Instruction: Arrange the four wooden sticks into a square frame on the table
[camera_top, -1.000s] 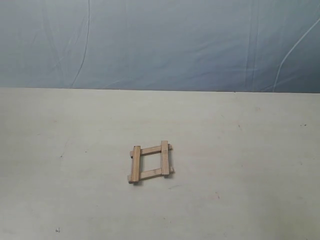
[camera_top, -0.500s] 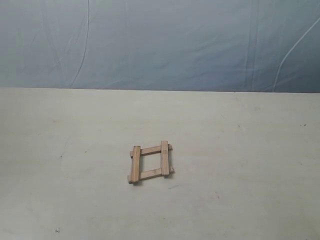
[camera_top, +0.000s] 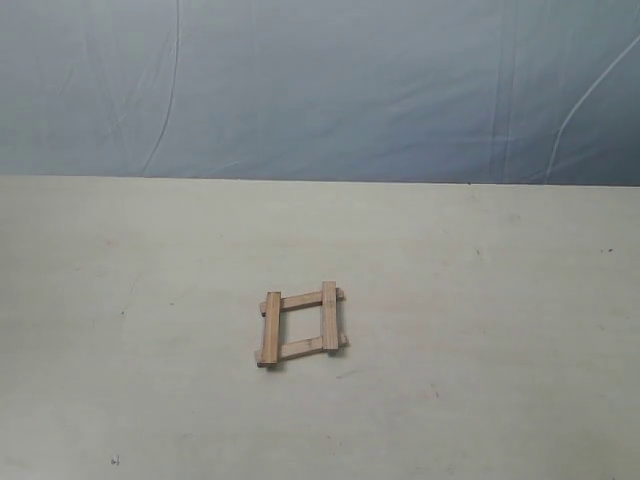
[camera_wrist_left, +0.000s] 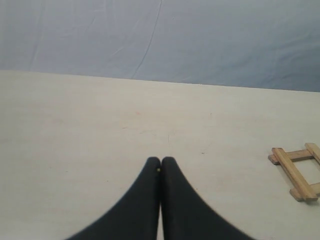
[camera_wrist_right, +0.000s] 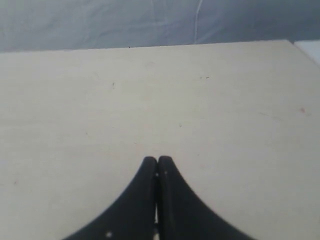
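Observation:
The four wooden sticks lie joined as a small square frame (camera_top: 301, 324) with overlapping ends near the middle of the pale table (camera_top: 480, 300). Part of the frame (camera_wrist_left: 296, 171) also shows at the edge of the left wrist view. My left gripper (camera_wrist_left: 160, 161) is shut with nothing between its black fingers, well apart from the frame. My right gripper (camera_wrist_right: 157, 160) is shut and empty over bare table; the frame is out of that view. Neither arm appears in the exterior view.
A wrinkled blue-grey backdrop (camera_top: 320, 90) hangs behind the table's far edge. A corner of the table (camera_wrist_right: 295, 44) shows in the right wrist view. Faint specks mark the surface.

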